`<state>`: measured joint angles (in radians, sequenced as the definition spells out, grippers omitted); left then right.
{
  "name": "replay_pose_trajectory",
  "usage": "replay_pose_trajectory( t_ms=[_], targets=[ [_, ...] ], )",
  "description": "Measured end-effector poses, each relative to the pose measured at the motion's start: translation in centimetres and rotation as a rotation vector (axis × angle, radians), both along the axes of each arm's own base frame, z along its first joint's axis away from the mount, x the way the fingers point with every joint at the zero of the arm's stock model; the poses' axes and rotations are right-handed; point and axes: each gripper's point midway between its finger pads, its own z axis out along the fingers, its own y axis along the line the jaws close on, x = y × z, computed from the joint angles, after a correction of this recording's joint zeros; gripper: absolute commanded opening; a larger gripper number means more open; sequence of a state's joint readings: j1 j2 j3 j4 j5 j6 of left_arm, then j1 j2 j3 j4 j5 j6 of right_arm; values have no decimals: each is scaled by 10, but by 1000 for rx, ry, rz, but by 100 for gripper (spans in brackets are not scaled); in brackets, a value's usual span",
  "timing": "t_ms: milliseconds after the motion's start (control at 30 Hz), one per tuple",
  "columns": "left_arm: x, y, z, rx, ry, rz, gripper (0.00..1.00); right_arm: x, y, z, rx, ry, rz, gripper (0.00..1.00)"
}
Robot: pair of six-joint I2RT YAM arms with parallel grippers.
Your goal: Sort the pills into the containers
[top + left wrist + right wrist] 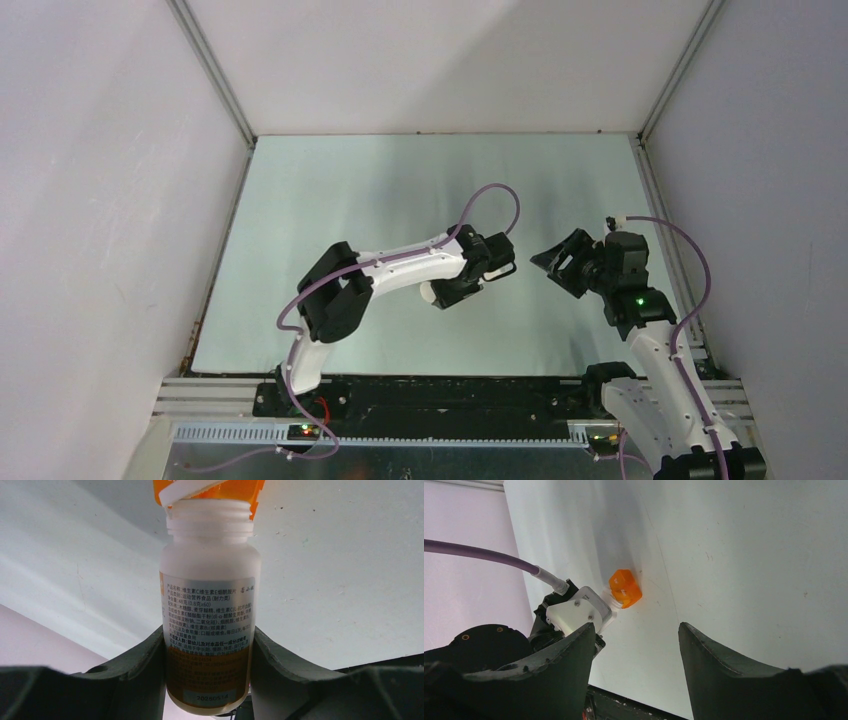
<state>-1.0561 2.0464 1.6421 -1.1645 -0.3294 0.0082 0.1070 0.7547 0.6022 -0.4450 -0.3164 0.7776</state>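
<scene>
My left gripper [207, 640] is shut on the white pill bottle [209, 610], gripping its printed label low on the body. The bottle has no cap on, and its threaded neck [209, 517] touches the orange translucent cup [245, 491] at the top edge of the left wrist view. A white curved piece [192, 491] shows at the cup; I cannot tell what it is. In the right wrist view the cup [625, 588] lies on the table at the bottle's mouth [610, 600]. My right gripper [636, 637] is open and empty, off to the right [556, 262]. No loose pills show.
The pale green table surface [400, 190] is boxed in by white walls at the left, back and right. A black rail [440, 395] runs along the near edge. The left arm [400, 265] reaches across the middle, and its purple cable [495, 200] loops above it.
</scene>
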Motion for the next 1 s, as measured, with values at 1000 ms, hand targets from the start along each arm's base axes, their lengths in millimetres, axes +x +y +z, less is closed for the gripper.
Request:
replay_pose_trajectory(
  t_ms=[1000],
  targets=[
    [4,1,4,78,-47,-26,0,-2,-1,-5,3,10,-2,66]
  ],
)
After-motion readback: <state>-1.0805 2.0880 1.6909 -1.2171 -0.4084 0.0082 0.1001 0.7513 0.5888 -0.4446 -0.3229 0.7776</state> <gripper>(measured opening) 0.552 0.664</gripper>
